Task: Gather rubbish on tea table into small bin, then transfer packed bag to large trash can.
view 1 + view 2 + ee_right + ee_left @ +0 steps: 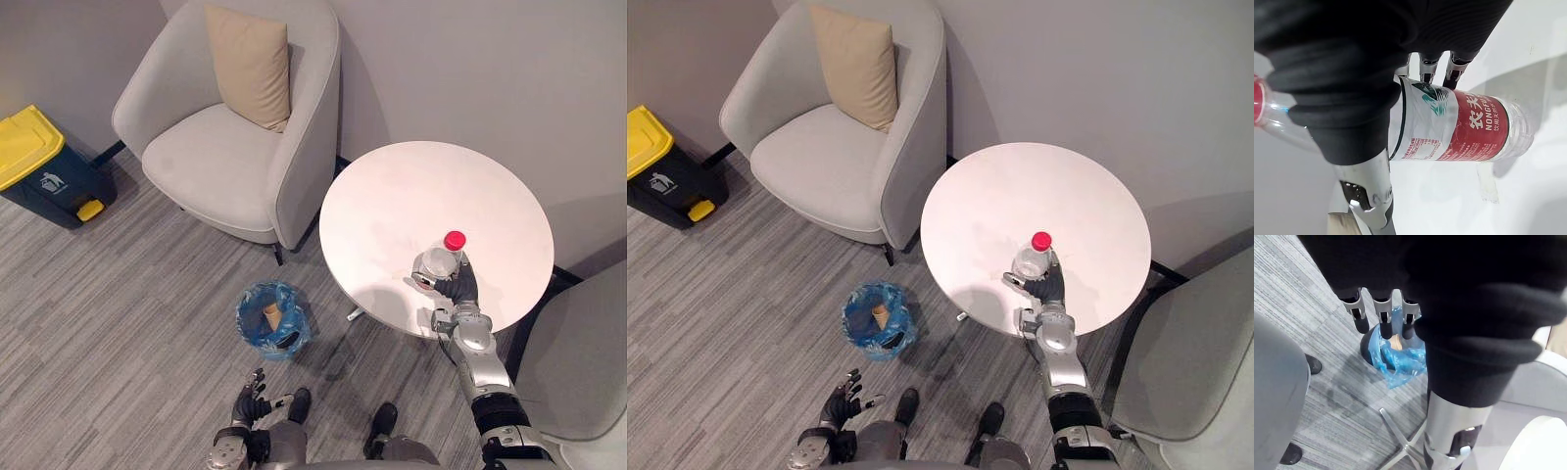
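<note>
The bottle [437, 261] is held upright at the near side of the round white worktop [411, 191] — the right hand [460, 287] is clamped on it, fingers [1454, 72] curled round the label. Whether its base touches the worktop cannot be told. The left hand [250, 401] is hung low, fingers spread, near the blue-lined bin [247, 315] on the floor — a cup [272, 315] is seen inside. The yellow-lidded can [39, 162] is set well apart.
</note>
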